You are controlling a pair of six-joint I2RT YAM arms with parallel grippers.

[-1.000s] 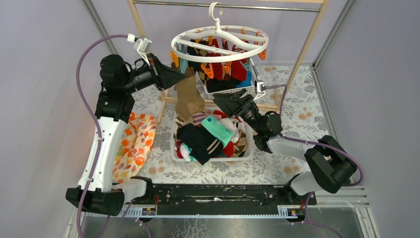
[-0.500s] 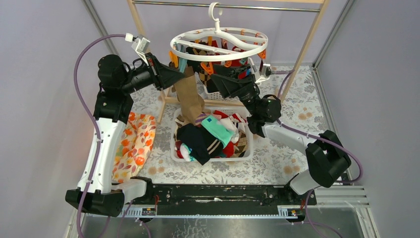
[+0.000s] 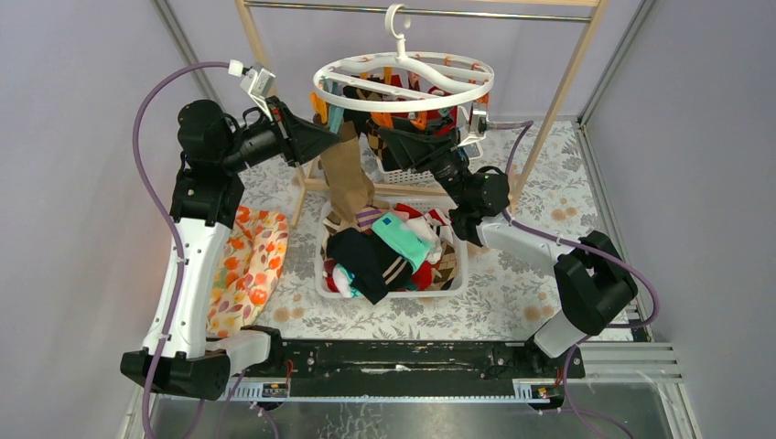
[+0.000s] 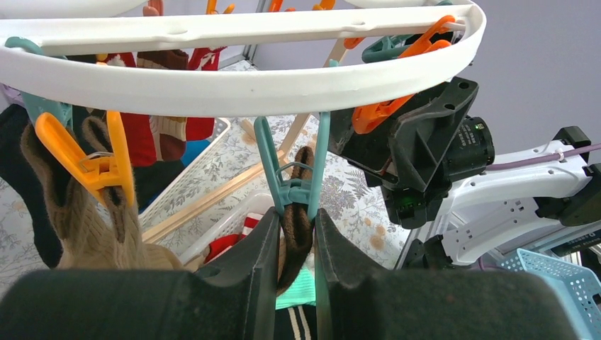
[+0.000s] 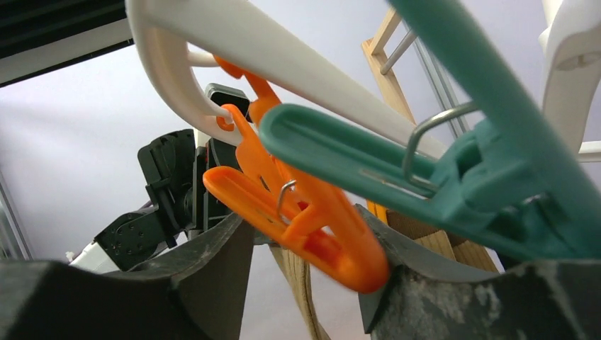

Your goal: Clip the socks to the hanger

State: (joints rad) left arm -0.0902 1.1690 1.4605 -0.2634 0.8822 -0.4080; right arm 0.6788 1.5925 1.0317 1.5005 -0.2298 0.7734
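Several socks [image 4: 138, 134] already hang from the hanger [image 4: 234, 88] — many more lie heaped in the basket [image 3: 322, 261] on the desk. The left gripper [image 4: 295, 223] has its jaws pinching the tan-brown sock [image 3: 352, 178] at a teal clip [image 4: 294, 188]. The right gripper [image 5: 305, 237] has its jaws spread about an orange clip [image 5: 283, 191].

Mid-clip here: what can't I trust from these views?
Top view: right gripper tips, hidden under the hanger.
Left wrist: whether the teal clip bites the tan sock; the left gripper covers the spot.
Right wrist: whether the orange clip is being squeezed; a blurred clip blocks the right.
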